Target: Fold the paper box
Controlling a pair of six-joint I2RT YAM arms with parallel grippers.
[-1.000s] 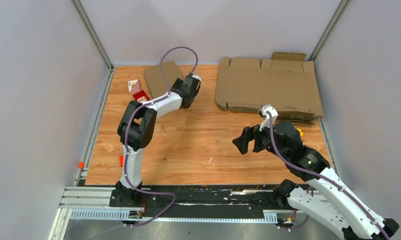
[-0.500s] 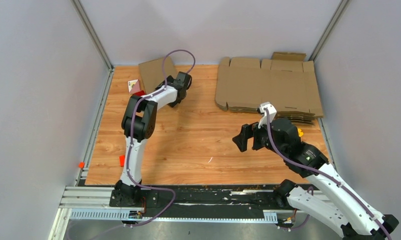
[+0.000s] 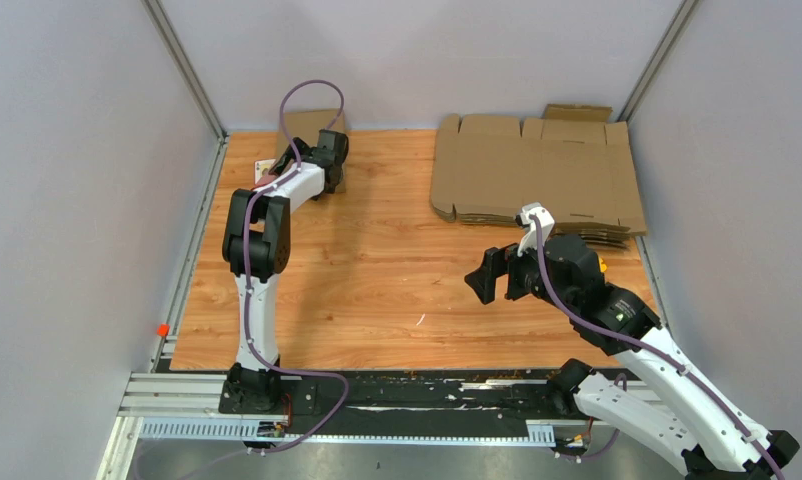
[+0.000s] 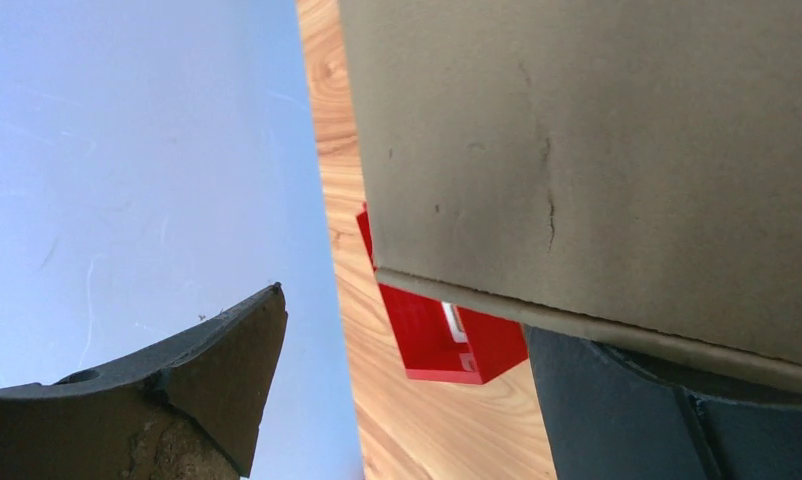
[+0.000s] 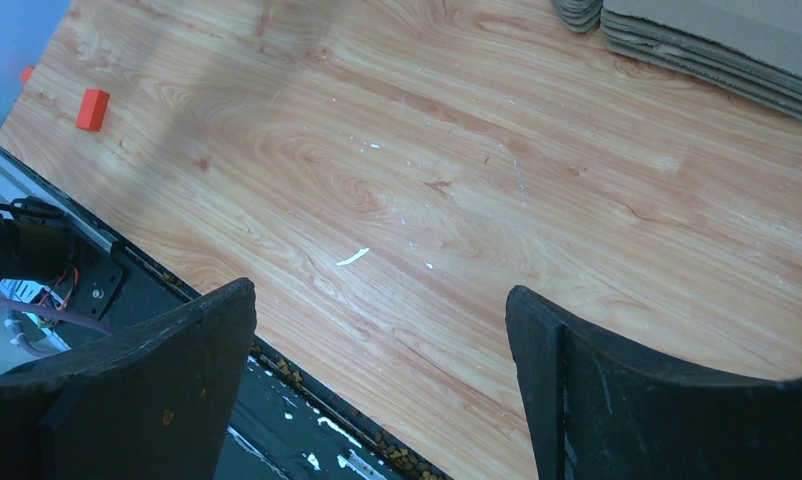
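The left arm (image 3: 254, 320), toward 9 o'clock in the top view, has white tube parts and fat black joints. A thin purple cable (image 3: 312, 84) loops off it near 11 o'clock. The right arm (image 3: 667, 372), toward 4 o'clock, is white and black too. It has its own purple cable (image 3: 547, 272) and a small white block (image 3: 534, 217); a yellow bit (image 3: 601, 265) lies on the table behind it. The right gripper (image 5: 379, 300) has two flat, black, scratched fingers (image 5: 147, 400).

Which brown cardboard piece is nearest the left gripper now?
The single box in the far left corner, beside the small red box: the left gripper is right at it. The stacked pile lies far right.
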